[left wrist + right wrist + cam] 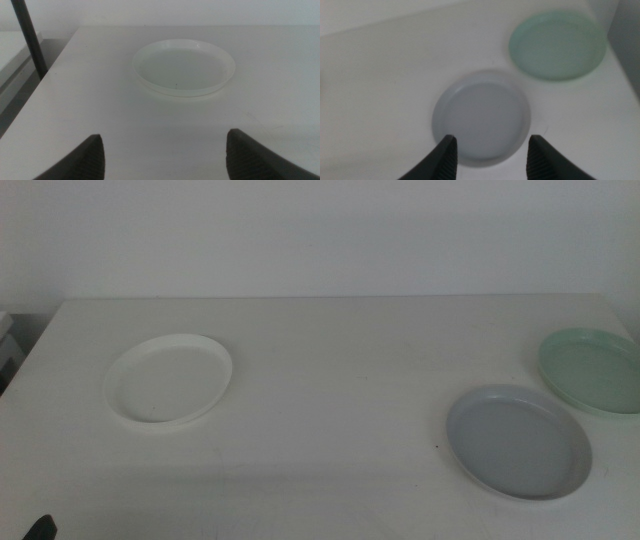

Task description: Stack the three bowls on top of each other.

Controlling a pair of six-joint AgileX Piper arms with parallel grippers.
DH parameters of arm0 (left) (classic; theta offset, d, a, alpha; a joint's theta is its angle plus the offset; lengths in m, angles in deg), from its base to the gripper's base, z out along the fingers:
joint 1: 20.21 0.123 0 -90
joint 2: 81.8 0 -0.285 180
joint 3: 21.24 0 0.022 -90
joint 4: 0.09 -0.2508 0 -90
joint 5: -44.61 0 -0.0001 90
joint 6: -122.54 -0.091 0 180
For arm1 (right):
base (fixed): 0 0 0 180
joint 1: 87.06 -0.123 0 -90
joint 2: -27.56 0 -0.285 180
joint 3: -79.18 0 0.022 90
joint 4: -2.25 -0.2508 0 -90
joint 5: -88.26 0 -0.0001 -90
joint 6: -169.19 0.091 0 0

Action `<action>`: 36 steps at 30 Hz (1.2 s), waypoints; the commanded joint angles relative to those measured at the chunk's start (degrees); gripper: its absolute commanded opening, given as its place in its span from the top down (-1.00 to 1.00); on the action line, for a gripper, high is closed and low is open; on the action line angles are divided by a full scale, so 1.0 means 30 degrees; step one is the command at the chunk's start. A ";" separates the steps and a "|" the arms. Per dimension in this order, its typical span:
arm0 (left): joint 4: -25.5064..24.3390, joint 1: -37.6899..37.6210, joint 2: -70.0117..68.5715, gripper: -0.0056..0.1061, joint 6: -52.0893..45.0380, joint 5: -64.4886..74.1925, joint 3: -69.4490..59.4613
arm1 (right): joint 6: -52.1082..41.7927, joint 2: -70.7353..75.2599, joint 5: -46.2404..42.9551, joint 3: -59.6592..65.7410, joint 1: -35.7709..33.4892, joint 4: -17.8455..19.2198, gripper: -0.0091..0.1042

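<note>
The white bowl point(169, 379) sits on the left part of the table, the grey bowl point(518, 441) at the front right, and the mint green bowl point(594, 370) just behind it at the right edge. All three lie apart and empty. My left gripper point(165, 136) is open and empty, low over the table short of the white bowl point(183, 66). Only its tip point(40, 528) shows in the middle view. My right gripper point(492, 139) is open and empty, above the near rim of the grey bowl point(482, 117), with the green bowl point(556, 45) beyond.
The white table point(330, 360) runs back to a plain wall. Its left edge point(55, 65) has a dark upright pole point(30, 40) beside it. The green bowl lies close to the table's right edge point(620, 75).
</note>
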State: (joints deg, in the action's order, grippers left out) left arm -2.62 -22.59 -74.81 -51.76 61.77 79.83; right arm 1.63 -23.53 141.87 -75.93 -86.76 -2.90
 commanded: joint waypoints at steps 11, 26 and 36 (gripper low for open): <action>0.0065 0.0027 -0.0255 -0.55 0.0233 -0.1505 0.0071 | 0.0804 -0.7634 0.1769 -0.3625 0.0022 0.0518 0.12; 0.0065 0.0027 -0.0255 -0.55 0.0233 -0.1505 0.0071 | 0.0141 -1.4605 0.0357 -0.3710 0.1379 0.0441 -0.75; 0.0065 0.0027 -0.0255 -0.55 0.0233 -0.1505 0.0071 | 0.0141 -1.8258 -0.2703 -0.3710 0.1379 0.0261 -0.44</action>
State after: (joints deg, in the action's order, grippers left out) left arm -2.62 -22.59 -74.81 -51.76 61.77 79.83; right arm 2.45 -79.87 135.82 -85.23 -83.16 -2.28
